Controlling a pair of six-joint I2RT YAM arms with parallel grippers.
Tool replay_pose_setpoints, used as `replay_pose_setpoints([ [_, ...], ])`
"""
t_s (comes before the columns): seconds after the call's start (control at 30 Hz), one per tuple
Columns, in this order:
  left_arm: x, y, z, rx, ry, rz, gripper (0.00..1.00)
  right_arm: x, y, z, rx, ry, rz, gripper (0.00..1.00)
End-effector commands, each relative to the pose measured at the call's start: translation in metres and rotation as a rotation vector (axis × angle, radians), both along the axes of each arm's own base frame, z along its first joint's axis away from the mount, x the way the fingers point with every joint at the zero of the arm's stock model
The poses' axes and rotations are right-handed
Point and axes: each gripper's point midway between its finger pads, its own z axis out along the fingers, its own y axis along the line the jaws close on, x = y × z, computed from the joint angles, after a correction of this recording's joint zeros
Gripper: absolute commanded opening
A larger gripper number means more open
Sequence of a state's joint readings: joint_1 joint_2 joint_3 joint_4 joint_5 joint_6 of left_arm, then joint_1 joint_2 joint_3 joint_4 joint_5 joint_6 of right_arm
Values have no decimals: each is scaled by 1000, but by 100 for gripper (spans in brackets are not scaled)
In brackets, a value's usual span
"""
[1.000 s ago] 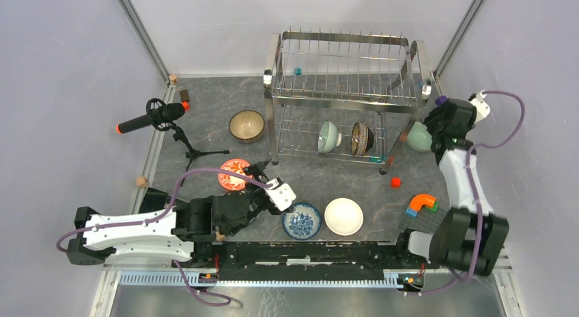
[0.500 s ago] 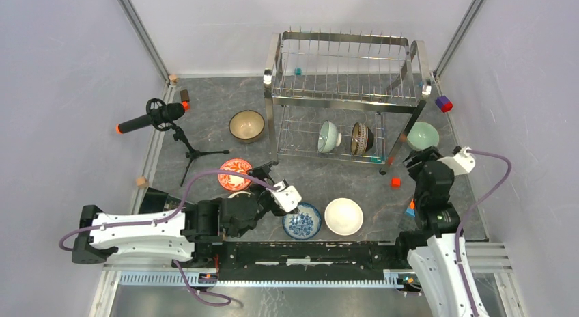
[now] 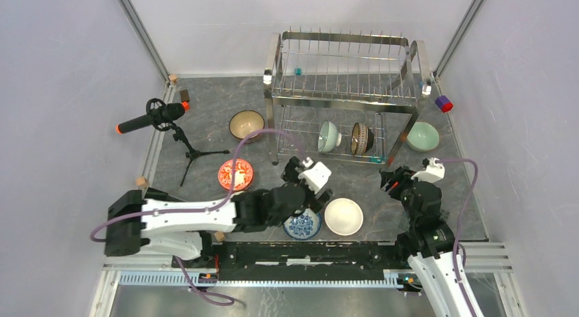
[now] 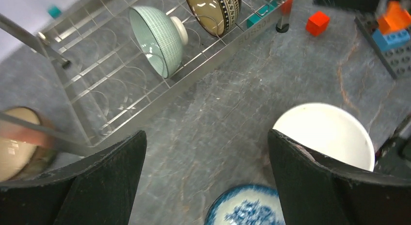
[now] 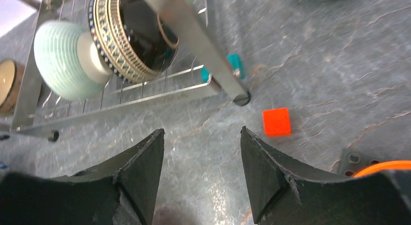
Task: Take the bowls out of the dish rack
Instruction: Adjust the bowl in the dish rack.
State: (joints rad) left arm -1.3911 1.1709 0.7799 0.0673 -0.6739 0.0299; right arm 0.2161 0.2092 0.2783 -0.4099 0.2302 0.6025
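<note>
- The grey stone-patterned surface (image 3: 205,119) carries everything.
- The dish rack (image 3: 345,104), two tiers of chrome wire, stands at the far middle of the surface.
- The left gripper (image 4: 206,137) hangs low over the surface in front of the rack. Its jaws are spread wide and hold nothing. The white bowl and the blue-and-white plate lie just beneath it.
- The right gripper (image 5: 201,133) hovers near the rack's near right leg. Its jaws are parted with nothing between them.
- A microphone on a small tripod (image 3: 153,117) stands at the far left.
- Two bowls stand on edge, side by side, in the rack's lower tier: a pale green ribbed bowl (image 3: 328,136) and a dark patterned bowl (image 3: 361,138) to its right.
- Three bowls and two plates sit upright on the surface:
  - a tan bowl (image 3: 246,124) left of the rack
  - a plain pale green bowl (image 3: 422,136) right of the rack
  - a red patterned plate (image 3: 235,174)
  - a white bowl (image 3: 343,216)
  - a blue-and-white plate (image 3: 304,227), partly under the left arm
- A red cube (image 5: 276,121) lies near the rack's right leg.
- A teal block (image 3: 298,71) rests on the surface behind the rack's lower tier.
</note>
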Motion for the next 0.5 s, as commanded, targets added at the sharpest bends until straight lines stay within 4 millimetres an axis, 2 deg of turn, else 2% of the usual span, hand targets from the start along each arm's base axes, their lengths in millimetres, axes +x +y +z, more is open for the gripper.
replay_pose_setpoints([
  [0.0,29,-41,13,-281,208,69,100,-6,25,-6,-4,-11,155,64],
  [0.13,61,-52,8,-346,256,95,100,-8,43,-11,32,-38,243,64],
  [0.27,92,-49,3,-454,272,142,100,-9,53,-16,46,-58,290,63],
  [0.47,127,-44,-10,-582,266,214,99,-13,60,-8,43,-99,327,63],
])
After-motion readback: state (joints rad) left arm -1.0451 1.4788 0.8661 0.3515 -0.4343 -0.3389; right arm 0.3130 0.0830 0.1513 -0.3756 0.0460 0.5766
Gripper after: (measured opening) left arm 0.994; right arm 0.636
